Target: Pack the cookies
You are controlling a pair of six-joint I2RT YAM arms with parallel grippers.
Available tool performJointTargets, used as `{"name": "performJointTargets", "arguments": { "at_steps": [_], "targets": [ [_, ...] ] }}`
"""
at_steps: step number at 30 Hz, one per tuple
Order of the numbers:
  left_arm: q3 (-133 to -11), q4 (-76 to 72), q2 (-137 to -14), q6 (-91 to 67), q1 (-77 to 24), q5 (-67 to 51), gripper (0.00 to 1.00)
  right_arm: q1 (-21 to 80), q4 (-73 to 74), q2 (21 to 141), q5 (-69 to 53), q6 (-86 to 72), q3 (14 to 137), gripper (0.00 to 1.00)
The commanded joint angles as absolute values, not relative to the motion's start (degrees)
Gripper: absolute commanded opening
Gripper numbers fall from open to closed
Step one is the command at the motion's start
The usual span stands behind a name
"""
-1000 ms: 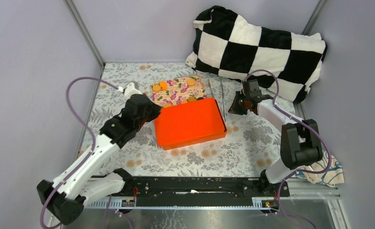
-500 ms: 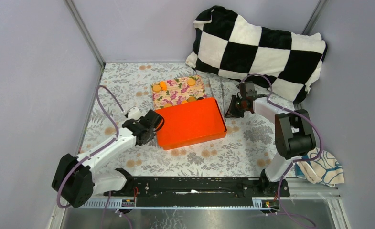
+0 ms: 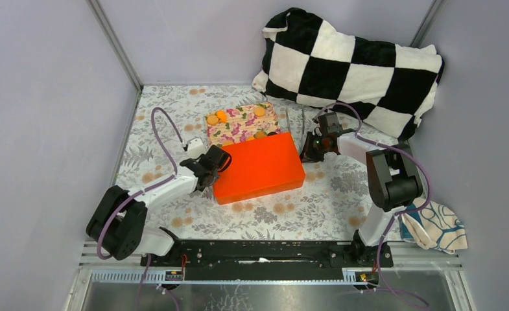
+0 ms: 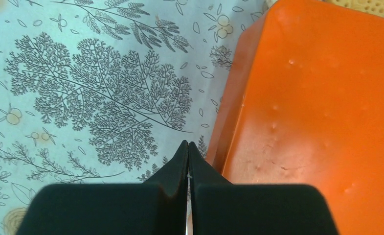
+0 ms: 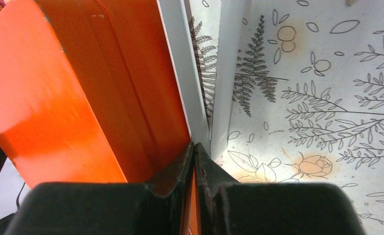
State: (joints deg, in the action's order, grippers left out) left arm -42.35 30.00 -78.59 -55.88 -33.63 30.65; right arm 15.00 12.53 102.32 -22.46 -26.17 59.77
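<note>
Several orange-tan cookies (image 3: 220,116) lie on a floral-printed box (image 3: 242,124) at the back of the table. In front of it sits an orange lid (image 3: 258,167), which covers the box's near edge. My left gripper (image 3: 216,162) is shut and empty, low over the cloth, with its tips (image 4: 188,145) right next to the lid's (image 4: 317,112) left side. My right gripper (image 3: 310,146) is shut too, its tips (image 5: 193,146) at the right wall of the lid (image 5: 82,88). I see nothing held between its fingers.
Metal tongs (image 3: 300,123) lie on the floral tablecloth just right of the lid, and their two arms (image 5: 226,73) run past my right fingertips. A black-and-white checked pillow (image 3: 349,65) fills the back right corner. A patterned towel (image 3: 436,227) lies at the near right.
The left arm has folded down and swung its shut gripper to the lid's left side. The right gripper has moved left to the lid's right side and closed a little.
</note>
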Motion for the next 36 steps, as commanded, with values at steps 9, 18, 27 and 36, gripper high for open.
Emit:
{"name": "performJointTargets", "arguments": {
  "at_steps": [9, 18, 27, 36],
  "targets": [
    [-43.14, 21.62, -77.84, -53.70, -34.08, 24.59, 0.00, 22.16, 14.69, 101.57, -18.68, -28.69, 64.73, 0.11],
    [-44.21, 22.33, -77.35, -52.76, -34.10, 24.21, 0.00, 23.07, 26.59, 91.00, 19.51, -26.54, 69.54, 0.10],
    [-44.51, 22.04, -78.73, -52.86, -34.10, 23.91, 0.00, 27.59, 29.46, 88.32, 16.23, -21.58, 69.40, 0.10],
    [-44.74, 21.24, -78.02, -52.15, -34.10, 23.46, 0.00, 28.06, 26.73, 89.17, 4.84, -23.31, 58.74, 0.10]
  ]
}}
